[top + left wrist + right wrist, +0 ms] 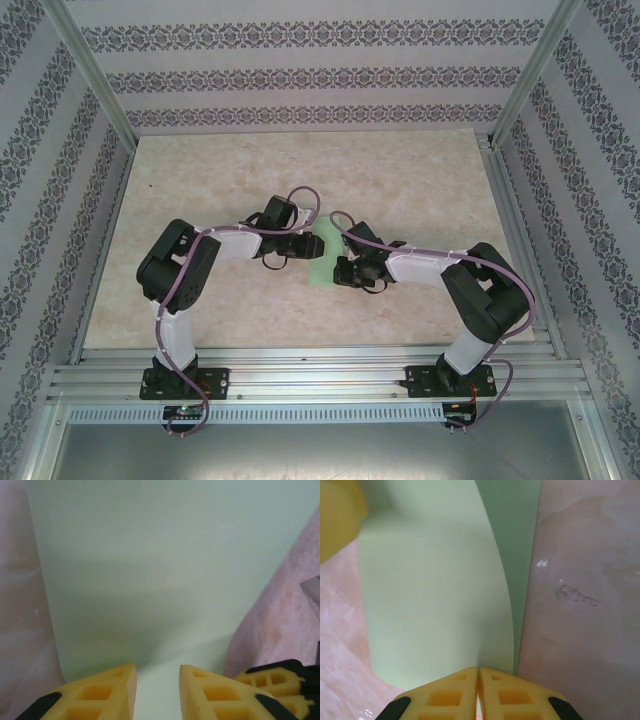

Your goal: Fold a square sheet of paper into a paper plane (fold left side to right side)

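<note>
Mint-green sheet (430, 590) mid-fold, we judge: right pincer (478, 669) pinches its lifted edge, left pincer (158, 667) (slightly spread) over it; next, flatten and crease.

Nothing here can be read as text, label, brand, number or sign. The sheet of paper (150, 570) is plain and bears no print. The walls (300, 75) carry bands of repeated ornament, not lettering. A faint scrawled mark (575, 595) on the table (590, 650) forms no legible character.
</note>
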